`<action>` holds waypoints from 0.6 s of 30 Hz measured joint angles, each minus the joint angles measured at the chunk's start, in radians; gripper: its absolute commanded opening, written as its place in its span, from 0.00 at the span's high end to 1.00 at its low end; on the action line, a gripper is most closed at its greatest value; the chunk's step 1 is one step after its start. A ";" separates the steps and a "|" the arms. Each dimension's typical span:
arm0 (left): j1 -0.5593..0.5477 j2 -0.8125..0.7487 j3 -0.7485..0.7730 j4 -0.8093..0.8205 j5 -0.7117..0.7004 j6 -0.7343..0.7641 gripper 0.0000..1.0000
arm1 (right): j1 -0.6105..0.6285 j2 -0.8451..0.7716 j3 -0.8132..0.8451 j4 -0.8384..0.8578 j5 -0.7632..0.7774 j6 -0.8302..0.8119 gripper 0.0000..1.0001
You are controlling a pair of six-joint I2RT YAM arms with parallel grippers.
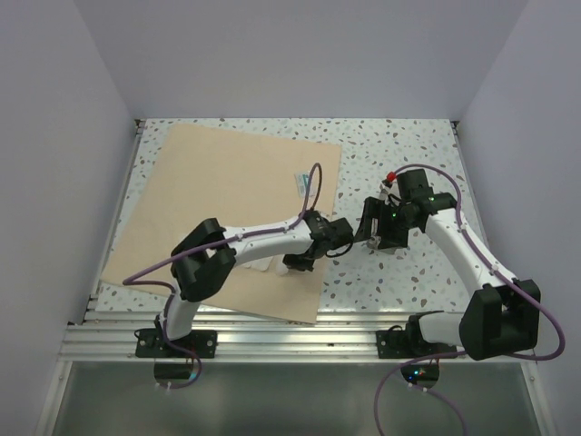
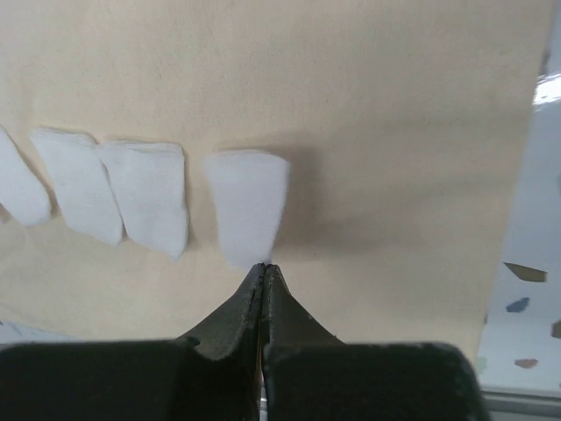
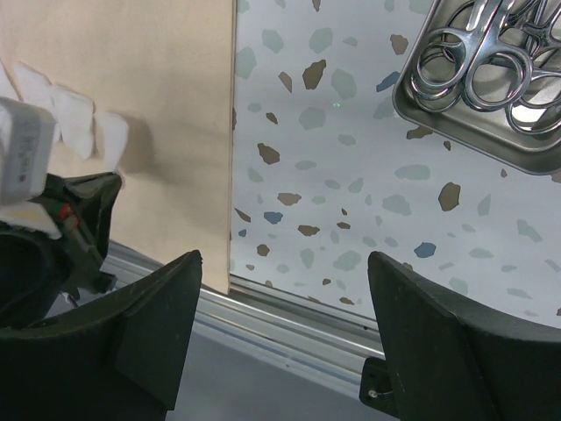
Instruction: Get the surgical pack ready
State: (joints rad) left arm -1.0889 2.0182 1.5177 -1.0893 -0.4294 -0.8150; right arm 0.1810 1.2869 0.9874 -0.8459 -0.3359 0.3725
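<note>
The tan wrap sheet [image 1: 227, 195] lies flat on the left of the table. A row of white gauze squares [image 2: 145, 197] sits on it. My left gripper [image 2: 263, 266] is shut, its tips pinching the near corner of the rightmost gauze square [image 2: 248, 206], which throws a shadow to its right. It hovers over the sheet's right part [image 1: 297, 262]. My right gripper [image 3: 285, 263] stands open with nothing between its fingers, above the speckled table [image 1: 370, 238]. The steel tray [image 3: 438, 123] holds scissors and forceps [image 3: 473, 66] at the upper right of the right wrist view.
The sheet's right edge [image 3: 232, 175] runs beside bare speckled tabletop [image 3: 333, 175]. The metal rail [image 1: 300, 341] borders the table's near edge. A small white label [image 1: 300, 182] lies on the sheet near its right edge. White walls close off the back and sides.
</note>
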 measured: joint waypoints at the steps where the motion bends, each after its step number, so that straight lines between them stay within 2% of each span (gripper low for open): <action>1: 0.000 0.000 0.034 -0.019 -0.004 0.006 1.00 | 0.000 0.000 0.000 0.000 0.000 0.000 0.20; 7: 0.008 -0.061 0.153 -0.089 -0.045 0.032 1.00 | 0.000 0.000 0.000 0.000 0.000 0.000 0.19; 18: 0.123 -0.139 0.045 -0.164 -0.155 0.109 1.00 | 0.000 0.005 0.000 0.002 -0.001 0.000 0.19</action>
State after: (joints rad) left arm -0.9661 1.8790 1.5623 -1.2533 -0.5842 -0.7055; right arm 0.1806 1.2919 0.9874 -0.8444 -0.3367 0.3729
